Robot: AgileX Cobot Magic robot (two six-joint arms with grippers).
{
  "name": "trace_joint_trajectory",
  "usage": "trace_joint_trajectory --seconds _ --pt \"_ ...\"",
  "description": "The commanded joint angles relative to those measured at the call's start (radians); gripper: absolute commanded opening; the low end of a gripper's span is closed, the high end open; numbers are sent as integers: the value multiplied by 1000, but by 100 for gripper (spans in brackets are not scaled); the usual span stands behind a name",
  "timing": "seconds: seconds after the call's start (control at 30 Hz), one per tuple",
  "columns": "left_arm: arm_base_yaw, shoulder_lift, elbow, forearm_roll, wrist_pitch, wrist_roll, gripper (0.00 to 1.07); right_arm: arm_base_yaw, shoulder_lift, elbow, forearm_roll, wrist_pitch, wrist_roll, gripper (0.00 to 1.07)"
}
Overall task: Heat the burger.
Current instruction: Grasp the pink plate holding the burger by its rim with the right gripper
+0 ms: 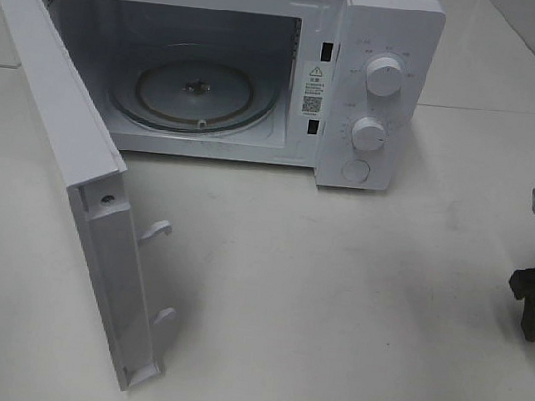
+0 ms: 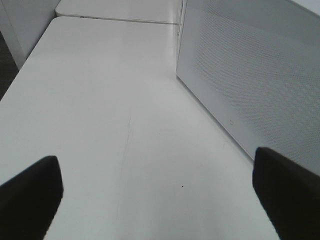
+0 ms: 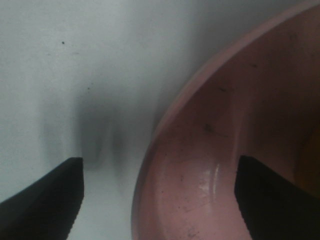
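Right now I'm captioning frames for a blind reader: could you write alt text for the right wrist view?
The right hand, open, straddles the rim of a shallow pink plate: one dark finger is over the white table, the other over the plate's scuffed inside.

You're looking at one microwave (image 1: 387,17), two knobs (image 1: 385,79) (image 1: 367,134) and one glass turntable (image 1: 192,97). Plus one pink plate (image 3: 240,125) and two claws: left claw (image 2: 157,200), right claw (image 3: 160,200).
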Motion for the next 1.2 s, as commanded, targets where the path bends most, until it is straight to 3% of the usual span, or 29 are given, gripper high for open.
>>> trace_joint_trajectory --seconds 0.03,0.17,0.27,0.33,0.43,0.5,0.53,0.63,1.03,1.2 --pt "-3 -24 4 -3 -8 -6 98 -5 29 4 -7 -15 16 79" --pt "-3 -24 4 -3 -8 -6 98 -5 39 3 -7 -15 29 77" --pt "-3 -24 4 -3 -8 -6 98 -5 39 3 -7 -11 38 70" --pt "-3 -24 4 -3 -8 -6 98 -5 45 3 -7 -7 49 52" --pt "-3 -24 4 -3 -8 -6 98 -5 45 3 -7 -4 50 45" --pt "-3 -24 4 -3 -8 -6 98 -5 45 3 -7 12 50 14" --pt "-3 -24 4 -3 -8 -6 98 -5 45 3 -7 12 50 14" --pt "-3 -24 4 -3 -8 -6 98 -5 45 3 -3 21 50 0" --pt "-3 -24 4 -3 -8 -6 98 44 29 3 -25 35 86 0" --pt "-3 -24 4 -3 -8 -6 98 95 21 3 -101 63 161 0"
